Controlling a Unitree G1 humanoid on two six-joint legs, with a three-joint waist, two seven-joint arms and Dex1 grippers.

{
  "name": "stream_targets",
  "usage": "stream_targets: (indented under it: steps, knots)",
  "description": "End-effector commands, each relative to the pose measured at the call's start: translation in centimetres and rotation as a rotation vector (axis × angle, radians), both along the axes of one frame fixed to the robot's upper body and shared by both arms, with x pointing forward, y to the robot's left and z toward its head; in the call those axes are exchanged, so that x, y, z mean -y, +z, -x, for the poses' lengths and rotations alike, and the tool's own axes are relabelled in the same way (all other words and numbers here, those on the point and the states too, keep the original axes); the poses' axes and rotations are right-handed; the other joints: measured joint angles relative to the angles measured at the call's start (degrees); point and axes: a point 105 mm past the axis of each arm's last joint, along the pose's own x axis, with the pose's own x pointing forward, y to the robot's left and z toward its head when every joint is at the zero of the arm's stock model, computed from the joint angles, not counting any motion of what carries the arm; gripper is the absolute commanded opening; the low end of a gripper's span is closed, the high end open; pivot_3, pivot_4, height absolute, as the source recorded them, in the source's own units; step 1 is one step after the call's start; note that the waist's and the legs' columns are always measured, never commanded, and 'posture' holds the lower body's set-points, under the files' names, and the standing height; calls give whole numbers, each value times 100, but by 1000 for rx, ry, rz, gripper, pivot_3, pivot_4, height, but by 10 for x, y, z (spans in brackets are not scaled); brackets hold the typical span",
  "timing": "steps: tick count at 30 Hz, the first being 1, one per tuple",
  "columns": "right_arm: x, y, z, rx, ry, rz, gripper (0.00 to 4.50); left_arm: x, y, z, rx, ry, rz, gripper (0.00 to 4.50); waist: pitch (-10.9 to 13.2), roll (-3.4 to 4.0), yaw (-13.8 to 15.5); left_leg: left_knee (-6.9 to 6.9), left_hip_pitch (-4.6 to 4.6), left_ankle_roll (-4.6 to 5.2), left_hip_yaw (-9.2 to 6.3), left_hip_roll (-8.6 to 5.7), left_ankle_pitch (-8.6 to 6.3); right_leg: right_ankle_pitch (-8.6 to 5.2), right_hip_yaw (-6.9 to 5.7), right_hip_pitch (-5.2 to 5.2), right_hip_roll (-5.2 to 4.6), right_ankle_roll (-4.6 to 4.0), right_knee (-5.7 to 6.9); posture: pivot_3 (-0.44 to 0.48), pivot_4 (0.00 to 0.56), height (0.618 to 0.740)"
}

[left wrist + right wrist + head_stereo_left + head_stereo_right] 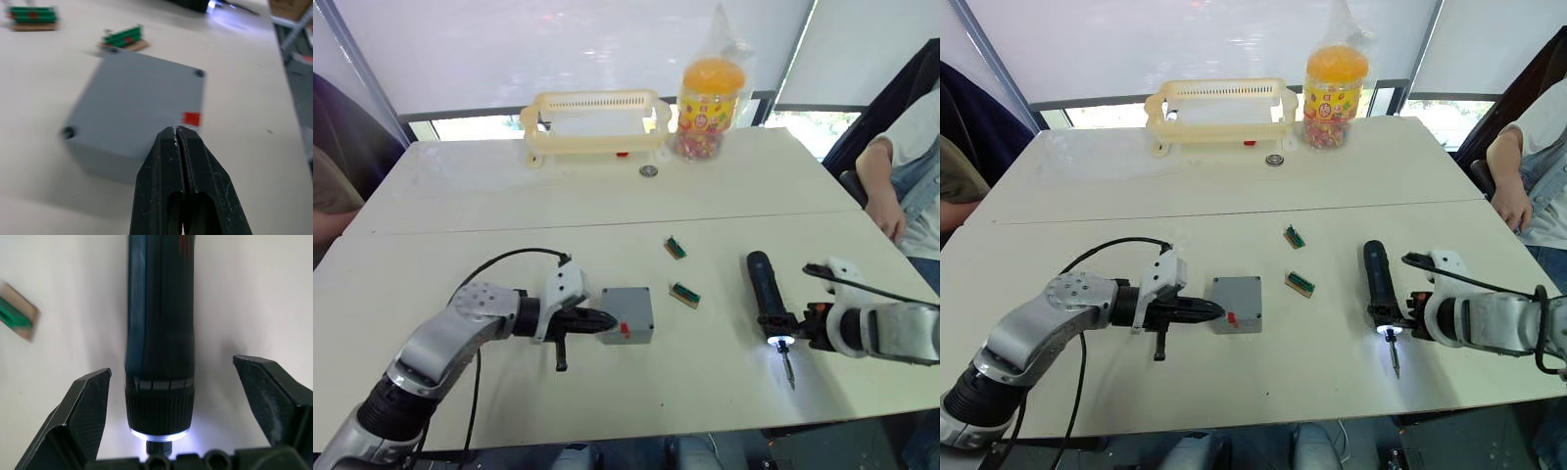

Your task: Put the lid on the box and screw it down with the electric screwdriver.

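Your electric screwdriver [765,294] is lying flat on the white table [460,186], on the right side of it, with its long axis running nearly straight away from you toward the far edge; the thin metal bit [788,370] is pointing back toward the near edge, and the blunt dark end is pointing toward the far side. It is showing as a slim black and dark blue cylinder with a ribbed collar near the bit, and a white light is glowing at that collar. Your right gripper [182,406] is sitting at the bit end with its two black fingers spread wide, one on each side of the barrel and neither one touching it. The box [626,315] is resting near the middle of the table, left of the screwdriver and well apart from it, a grey square block with the lid [137,103] lying flat on top; dark screw holes are showing at the corners and a small red mark [191,118] is sitting on the side facing the near edge. Your left gripper [176,133] is closed, its fingers pressed together with nothing between them, and the tips are reaching the box's edge right by the red mark. Two small green-brown pieces [684,294] are lying between the box and the screwdriver, one farther back than the other.
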Motion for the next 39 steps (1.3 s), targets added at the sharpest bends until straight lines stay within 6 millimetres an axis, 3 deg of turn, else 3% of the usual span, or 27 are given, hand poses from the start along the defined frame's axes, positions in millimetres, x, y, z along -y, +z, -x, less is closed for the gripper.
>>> stream_targets:
  steps: [1,3,6,9,13,16,19,28,33,39]
  knots:
    - [3,53,-15,196,58,58,4461,-18,24,-13,49,135,101,0,0,0,-6,0,0,0,0,1,0,1,0,-2,0,0,1,0,150,740]
    - [1,74,-25,293,104,109,4461,-28,28,-18,58,220,129,0,-1,1,-3,0,0,0,0,2,0,1,-3,-2,1,1,1,0,150,740]
    - [-43,89,-24,396,332,34,4461,-44,17,-22,58,332,93,0,-1,0,-11,0,0,0,0,2,-1,1,-4,-3,1,2,0,0,150,740]
    - [-82,73,-10,403,535,-37,4461,-48,2,-13,22,354,60,0,-2,-2,4,-2,1,7,-2,5,-6,2,-5,-2,4,4,0,0,150,740]
    - [-127,38,3,562,746,46,4461,-40,-14,-4,-25,371,71,0,-2,-2,62,0,-5,7,-11,2,-6,7,-5,-8,-3,12,2,0,150,740]
    - [-126,7,-1,574,747,144,4461,-37,-24,-3,-31,389,62,0,-3,-2,143,12,-5,2,-10,-7,-3,15,0,-6,-13,21,2,0,150,740]
    - [-125,-8,-3,598,745,193,4461,-32,-31,1,-34,378,47,0,-5,-5,136,18,-2,0,-5,-15,-2,16,8,-1,-20,20,-2,0,150,740]
    - [-133,-23,-11,631,755,233,4461,-11,-27,-7,-25,298,70,0,-6,-5,135,15,1,-1,-7,-11,-2,19,4,-4,-16,18,5,0,150,740]
    - [-150,-26,0,634,829,222,4461,1,-21,-11,-21,210,76,0,-6,-5,130,15,2,-2,-8,-12,-2,19,4,-3,-16,19,5,0,150,740]
    - [-171,-26,10,642,871,159,4461,5,-14,-36,19,131,52,0,-6,-6,117,15,3,-3,-8,-11,-1,21,-1,-4,-12,17,8,0,150,740]
